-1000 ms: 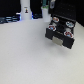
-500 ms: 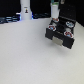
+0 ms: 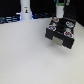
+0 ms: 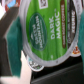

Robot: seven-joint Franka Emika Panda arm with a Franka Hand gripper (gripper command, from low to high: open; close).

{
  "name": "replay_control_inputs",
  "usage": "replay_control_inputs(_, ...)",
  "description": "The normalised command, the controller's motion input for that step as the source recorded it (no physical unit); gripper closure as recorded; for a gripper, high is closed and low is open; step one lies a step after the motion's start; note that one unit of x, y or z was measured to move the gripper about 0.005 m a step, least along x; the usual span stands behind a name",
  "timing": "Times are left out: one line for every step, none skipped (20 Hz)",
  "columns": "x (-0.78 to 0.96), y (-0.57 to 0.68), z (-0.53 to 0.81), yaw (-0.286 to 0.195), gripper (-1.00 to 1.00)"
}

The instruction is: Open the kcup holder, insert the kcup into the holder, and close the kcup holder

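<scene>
Gripper (image 3: 60, 4) at 12 o'clock above black kcup holder (image 3: 61, 33), tray out, clamped on green-topped kcup (image 4: 45, 32)

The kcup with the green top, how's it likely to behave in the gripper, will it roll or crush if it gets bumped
The kcup is probably light for its size, being a small pod. Its round rim suggests it could roll if dropped on its side. The printed green lid looks like thin foil, so it may dent or puncture under pressure. Whether the gripper's hold is secure cannot be told.
</scene>
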Motion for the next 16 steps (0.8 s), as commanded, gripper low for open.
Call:
replay_control_inputs(0.00,0.43,-0.14,0.087,1.00)
replay_control_inputs(0.03,0.43,-0.14,0.087,1.00)
replay_control_inputs(0.04,0.39,-0.16,0.091,1.00)
replay_control_inputs(0.06,0.36,-0.17,0.089,1.00)
replay_control_inputs(0.08,0.34,-0.18,0.083,1.00)
replay_control_inputs(0.06,0.30,-0.20,0.082,1.00)
replay_control_inputs(0.09,0.30,-0.18,0.076,1.00)
replay_control_inputs(0.08,0.24,-0.26,0.051,1.00)
replay_control_inputs(0.10,0.22,-0.23,0.052,1.00)
replay_control_inputs(0.02,0.10,-0.22,0.038,1.00)
replay_control_inputs(0.03,0.10,-0.22,0.034,1.00)
replay_control_inputs(0.09,0.12,-0.22,0.038,1.00)
replay_control_inputs(0.08,0.14,-0.22,0.036,1.00)
replay_control_inputs(0.09,0.13,-0.22,0.032,1.00)
replay_control_inputs(0.08,0.08,-0.24,0.027,1.00)
replay_control_inputs(0.06,0.03,-0.26,0.021,1.00)
